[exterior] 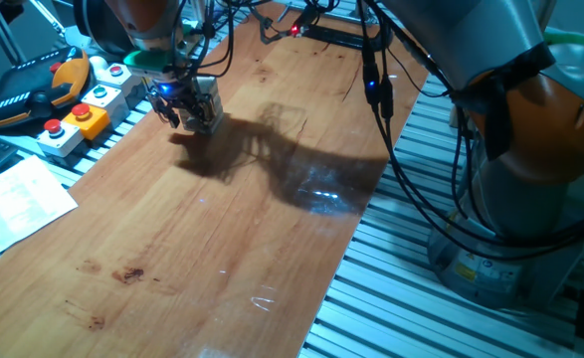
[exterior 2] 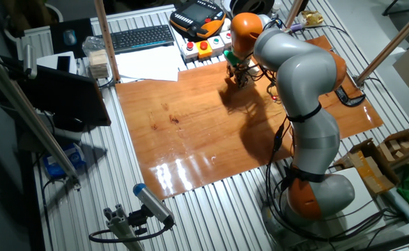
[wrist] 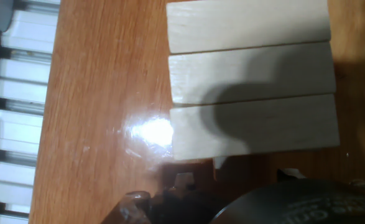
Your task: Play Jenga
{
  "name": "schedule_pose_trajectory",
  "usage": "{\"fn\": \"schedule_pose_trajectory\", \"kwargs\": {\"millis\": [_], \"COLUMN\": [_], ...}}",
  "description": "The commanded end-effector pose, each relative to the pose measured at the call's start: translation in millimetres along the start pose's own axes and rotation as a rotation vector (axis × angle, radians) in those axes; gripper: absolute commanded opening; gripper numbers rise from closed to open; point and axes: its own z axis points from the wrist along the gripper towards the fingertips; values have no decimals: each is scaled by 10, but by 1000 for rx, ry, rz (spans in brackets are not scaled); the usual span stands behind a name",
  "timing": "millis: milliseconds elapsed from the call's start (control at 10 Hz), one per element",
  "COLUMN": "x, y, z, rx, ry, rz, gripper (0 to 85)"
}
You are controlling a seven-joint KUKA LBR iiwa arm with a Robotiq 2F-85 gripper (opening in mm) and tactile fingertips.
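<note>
The Jenga tower [exterior: 208, 105] is a small stack of pale wooden blocks at the far left of the wooden table. My gripper [exterior: 175, 111] hangs low right beside it, on its left side, at about block height. In the hand view I look down on the tower's top layer [wrist: 250, 74], three pale blocks lying side by side. Dark parts of the hand [wrist: 281, 202] fill the lower edge there. In the other fixed view the gripper [exterior 2: 237, 72] and arm hide most of the tower. The jaws stand open and nothing is held.
Grey button boxes [exterior: 83, 114] and an orange teach pendant [exterior: 33, 89] lie just left of the tower, off the table's edge [exterior: 93, 169]. Papers [exterior: 13, 199] and a keyboard [exterior 2: 141, 36] lie beyond. Another pale block stack [exterior 2: 99, 64] stands off the board.
</note>
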Motion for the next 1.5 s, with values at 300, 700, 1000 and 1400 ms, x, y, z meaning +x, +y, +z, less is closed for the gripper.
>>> {"fn": "schedule_pose_trajectory", "kwargs": {"millis": [300,700,1000,1400], "x": [-11,-17,-32,-51], "y": [-1,-1,2,13], "z": [-4,-4,6,19], "rx": [-5,-25,-40,-45], "ry": [-4,3,11,8], "rz": [-13,-13,-26,-29], "gripper": [673,663,660,650]}}
